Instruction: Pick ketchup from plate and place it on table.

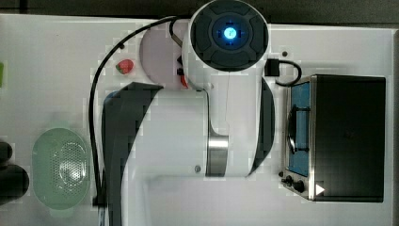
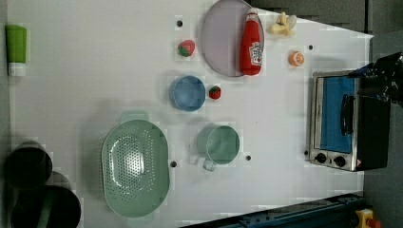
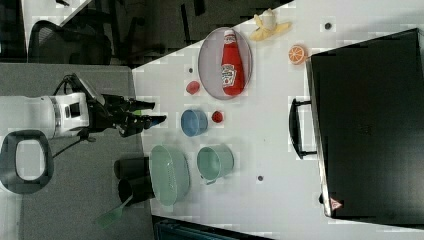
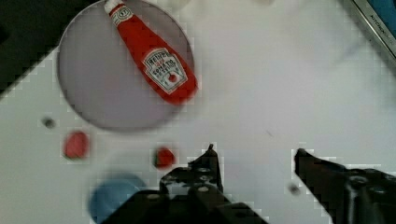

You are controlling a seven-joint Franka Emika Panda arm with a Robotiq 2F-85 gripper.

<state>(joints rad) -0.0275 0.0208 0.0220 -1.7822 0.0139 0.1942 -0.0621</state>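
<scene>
One ketchup bottle lies flat on the lilac plate near the worktop edge beside the banana. My end effector hangs spread and empty, well apart from it. I'd centre over the bottle's labelled belly, turn the fingers across its width, then descend slowly.

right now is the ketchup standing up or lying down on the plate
Lying down: the ketchup rests on its side across the plate, label up, cap toward the rim.
</scene>
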